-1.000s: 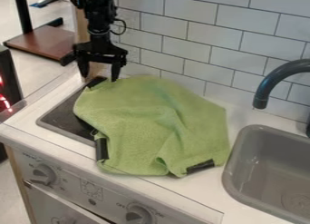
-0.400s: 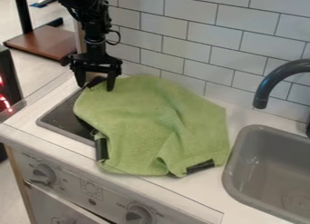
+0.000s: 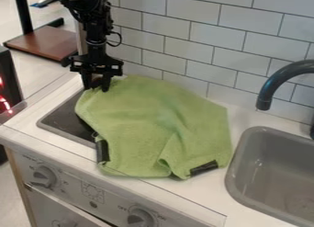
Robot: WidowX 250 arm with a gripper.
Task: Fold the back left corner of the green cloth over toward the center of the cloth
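Note:
The black gripper (image 3: 96, 88) hangs at the upper left, at the far-left corner of a green cloth (image 3: 156, 125). Its fingers are drawn together on that corner, where a dark tab was, and the cloth bunches slightly there. Spread over the counter, the cloth covers much of a black stovetop (image 3: 64, 120). Two more of its corners carry black tabs, one at the front left (image 3: 102, 150) and one at the front right (image 3: 204, 168).
To the right lies a grey sink (image 3: 235, 175) with a dark faucet (image 3: 265, 95) curving over it. A white tiled wall (image 3: 202, 42) stands behind the counter. Knobs (image 3: 44, 176) line the stove's front, below a clear edge strip.
The gripper has moved slightly left and down, and its fingers have closed on the cloth's far-left corner. The cloth has shifted a little there.

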